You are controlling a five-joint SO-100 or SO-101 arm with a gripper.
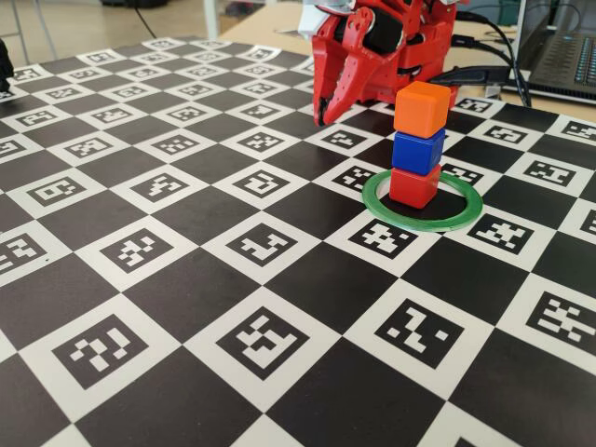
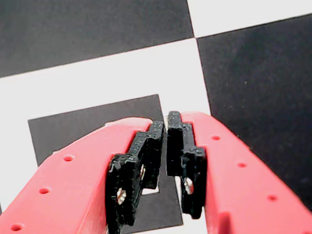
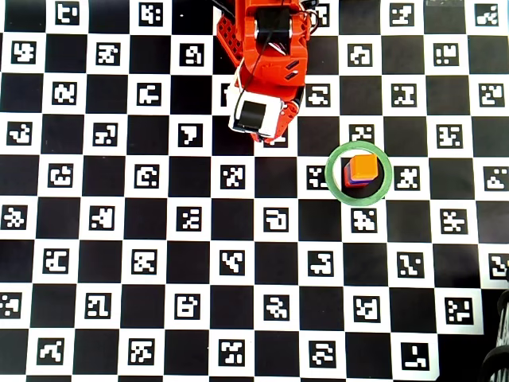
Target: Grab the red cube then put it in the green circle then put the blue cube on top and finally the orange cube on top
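The red cube (image 1: 414, 186) stands inside the green circle (image 1: 421, 215). The blue cube (image 1: 417, 150) sits on it and the orange cube (image 1: 421, 109) on top, a slightly crooked stack. From overhead the orange cube (image 3: 365, 165) tops the stack inside the green circle (image 3: 359, 175); the cubes below barely show. My red gripper (image 1: 321, 116) hangs folded back, left of and behind the stack, tips just above the board. In the wrist view the gripper (image 2: 166, 127) is shut and empty, its black pads (image 2: 146, 146) nearly touching over a marker square.
The checkerboard mat (image 1: 186, 279) with printed markers covers the table. The arm's base and body (image 3: 266, 48) stand at the top middle of the overhead view. A laptop and cables (image 1: 559, 56) lie behind the mat at the back right.
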